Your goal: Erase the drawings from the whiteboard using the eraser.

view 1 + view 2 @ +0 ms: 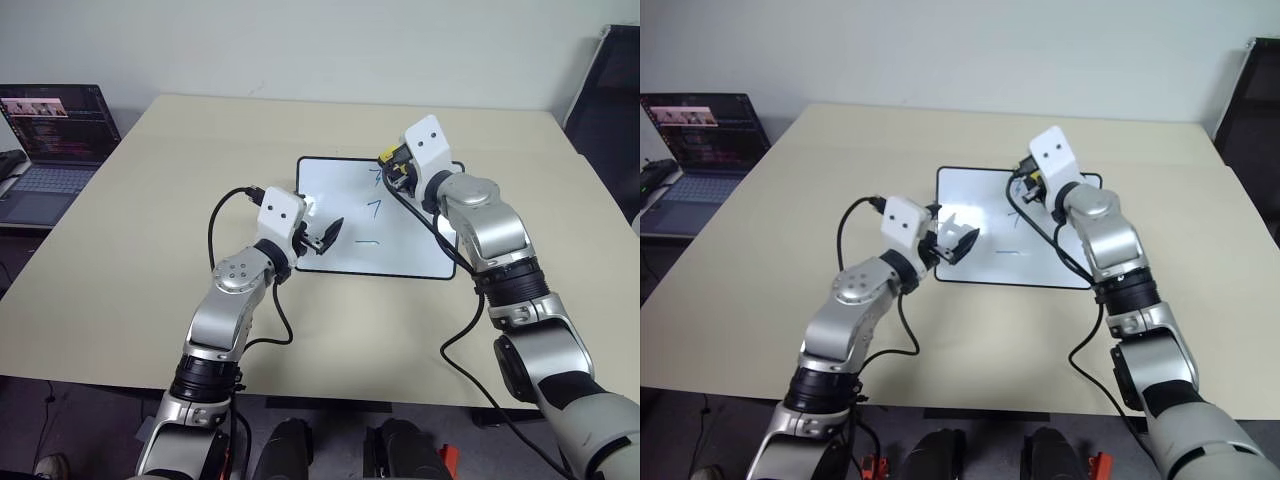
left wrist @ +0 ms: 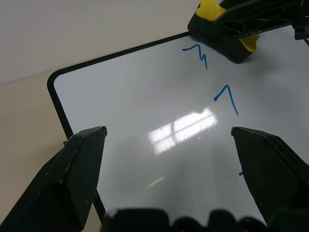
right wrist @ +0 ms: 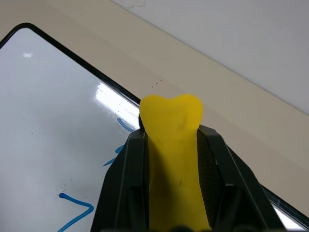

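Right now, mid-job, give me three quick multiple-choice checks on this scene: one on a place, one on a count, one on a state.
1. Where is the eraser?
A. Lying on the table beside the board
B. Clamped in the right pincer over the whiteboard's far edge
C. In the left pincer

2. How many blue drawings are on the whiteboard?
A. One
B. Three
C. Five

3. How stands the left pincer?
A. Open and empty
B. Shut on a marker
C. Shut on the eraser

Answers: 1 B, the right wrist view shows the yellow block squeezed between the black fingers. 2 B, a zigzag, a "7" stroke and a short line show. 3 A, its fingers stand wide apart over the whiteboard with nothing between them.
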Controlling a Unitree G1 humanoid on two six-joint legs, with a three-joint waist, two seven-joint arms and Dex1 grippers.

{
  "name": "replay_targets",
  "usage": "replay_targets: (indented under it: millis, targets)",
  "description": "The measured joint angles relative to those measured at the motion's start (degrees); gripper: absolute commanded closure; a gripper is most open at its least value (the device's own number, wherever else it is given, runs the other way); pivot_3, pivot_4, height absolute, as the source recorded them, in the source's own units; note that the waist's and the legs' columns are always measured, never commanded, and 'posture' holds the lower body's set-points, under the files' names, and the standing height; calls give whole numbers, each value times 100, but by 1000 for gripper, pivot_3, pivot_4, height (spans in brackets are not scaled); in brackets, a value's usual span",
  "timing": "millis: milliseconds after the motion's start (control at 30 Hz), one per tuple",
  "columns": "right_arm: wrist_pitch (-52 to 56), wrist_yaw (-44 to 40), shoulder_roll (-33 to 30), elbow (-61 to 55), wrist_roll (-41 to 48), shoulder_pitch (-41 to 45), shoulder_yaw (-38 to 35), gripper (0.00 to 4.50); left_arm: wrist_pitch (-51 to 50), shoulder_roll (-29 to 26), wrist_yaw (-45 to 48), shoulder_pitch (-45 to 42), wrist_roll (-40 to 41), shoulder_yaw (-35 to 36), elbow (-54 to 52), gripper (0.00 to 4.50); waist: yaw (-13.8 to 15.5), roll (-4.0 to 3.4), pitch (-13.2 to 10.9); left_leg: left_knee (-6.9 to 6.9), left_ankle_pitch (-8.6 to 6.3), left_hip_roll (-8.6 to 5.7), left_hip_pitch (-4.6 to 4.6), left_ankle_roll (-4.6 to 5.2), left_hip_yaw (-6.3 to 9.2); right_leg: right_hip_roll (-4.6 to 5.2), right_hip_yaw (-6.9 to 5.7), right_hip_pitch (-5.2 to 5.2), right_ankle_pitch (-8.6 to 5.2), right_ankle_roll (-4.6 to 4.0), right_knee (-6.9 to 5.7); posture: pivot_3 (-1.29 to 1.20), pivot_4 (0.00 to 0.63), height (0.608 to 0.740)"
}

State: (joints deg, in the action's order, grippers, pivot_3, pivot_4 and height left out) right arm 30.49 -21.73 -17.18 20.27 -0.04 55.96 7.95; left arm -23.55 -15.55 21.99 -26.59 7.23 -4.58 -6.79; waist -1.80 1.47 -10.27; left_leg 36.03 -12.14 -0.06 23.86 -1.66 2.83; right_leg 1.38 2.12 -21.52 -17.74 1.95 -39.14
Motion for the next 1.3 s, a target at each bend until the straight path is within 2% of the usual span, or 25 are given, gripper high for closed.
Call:
replay_targets:
  millis: [800,1133,1300]
  targets:
    - [-464,-1254,-72,1238,-483,747,429,3515,-23,-2,-290,324,-10,53,-413,0,-17,0,0,8,1,1,-19,-1,-3,-1,5,3,1,-1,-36,0,150,740]
    - [-242,-1461,-55,909,-541,546,461,3515,-89,-14,-355,352,-8,153,-415,0,-13,0,0,8,1,1,-21,-2,-2,0,3,6,1,-1,-39,0,150,740]
    - [134,-1563,-74,341,-535,209,460,3515,-89,-8,-356,344,-8,155,-412,0,-1,0,0,9,1,-1,-21,-2,-1,0,3,7,1,-1,-36,0,150,740]
